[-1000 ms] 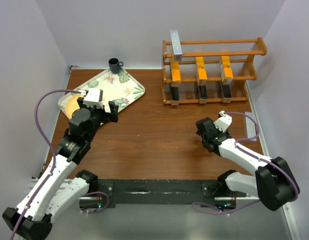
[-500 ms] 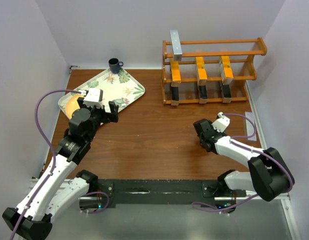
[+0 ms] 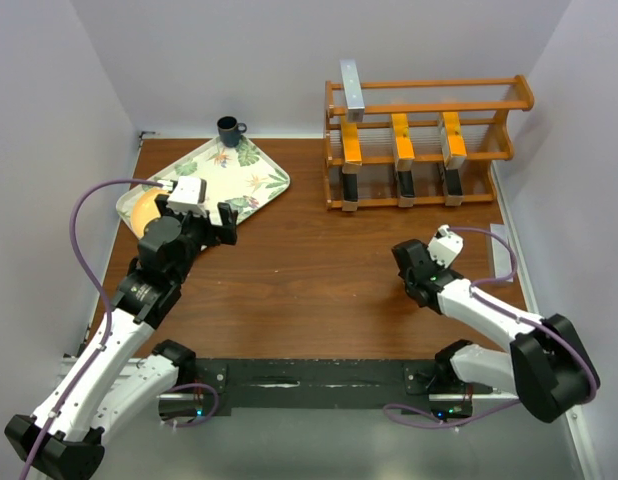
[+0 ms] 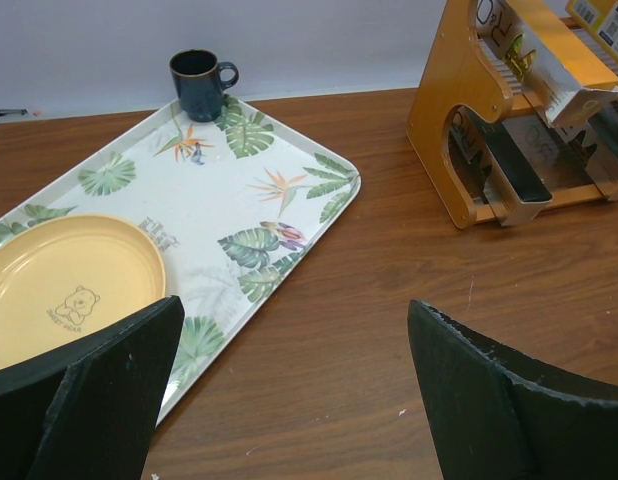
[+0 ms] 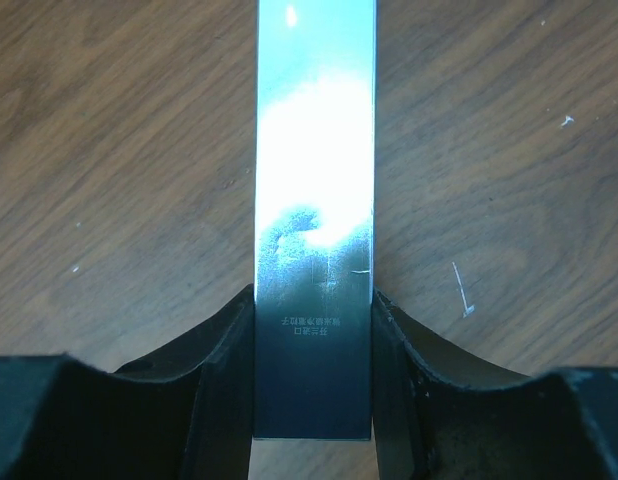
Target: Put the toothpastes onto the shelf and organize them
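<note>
Two arms reach out from the near edge of the dark brown wooden table (image 3: 309, 285). Nearest, the right arm lies low, its elbow out to the right and its forearm angled back leftward. This puts the right gripper (image 3: 409, 264) well in front of the right half of the orange-brown wooden three-tier shelf (image 3: 509, 95). Its wrist view shows the black fingers (image 5: 224, 370) pinching a long silver-grey cardboard toothpaste box (image 5: 314, 180) across its narrow width, near one end. The rest of the box runs away over the wood grain; whether it touches the table I cannot tell.

The left arm rises from its base and stretches forward. The left gripper (image 3: 197, 214) hangs well left of the shelf, jaws spread wide with nothing between them, over the near edge of a white leaf-patterned tray (image 3: 259, 185). A round yellow plate (image 4: 59, 290) lies on the tray's near-left part, and a dark blue mug (image 3: 229, 130) stands at its far corner.

On the shelf, three black boxes (image 3: 349, 187) stand on the bottom tier and three orange-yellow and white boxes (image 3: 401, 140) on the middle one. A second silver-grey box (image 3: 351, 85) stands at the top tier's left end.
</note>
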Robot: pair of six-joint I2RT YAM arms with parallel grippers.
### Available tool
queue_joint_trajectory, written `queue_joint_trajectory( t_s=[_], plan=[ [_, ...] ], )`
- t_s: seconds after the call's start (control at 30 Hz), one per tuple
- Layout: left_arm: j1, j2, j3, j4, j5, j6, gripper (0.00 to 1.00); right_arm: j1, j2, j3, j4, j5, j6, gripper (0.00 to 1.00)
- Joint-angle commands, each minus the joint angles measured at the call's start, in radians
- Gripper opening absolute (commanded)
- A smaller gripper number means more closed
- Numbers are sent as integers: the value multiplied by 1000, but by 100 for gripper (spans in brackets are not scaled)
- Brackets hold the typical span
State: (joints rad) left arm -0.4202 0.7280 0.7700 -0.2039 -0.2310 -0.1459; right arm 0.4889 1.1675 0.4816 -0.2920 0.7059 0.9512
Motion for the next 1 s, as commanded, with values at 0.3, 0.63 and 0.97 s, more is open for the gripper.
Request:
queue_joint_trajectory(
  t_s=[0.3, 0.63, 0.97],
  plan=[
    [0, 19, -3, 31, 21, 2, 100, -3, -341, 169, -326, -3, -251, 21],
    [0, 40, -3, 29, 27, 0, 100, -3, -339, 504, -424, 38, -589, 19],
    [0, 50, -3, 27, 25, -1, 100, -19, -100, 890, -311, -64, -828, 14]
  ],
)
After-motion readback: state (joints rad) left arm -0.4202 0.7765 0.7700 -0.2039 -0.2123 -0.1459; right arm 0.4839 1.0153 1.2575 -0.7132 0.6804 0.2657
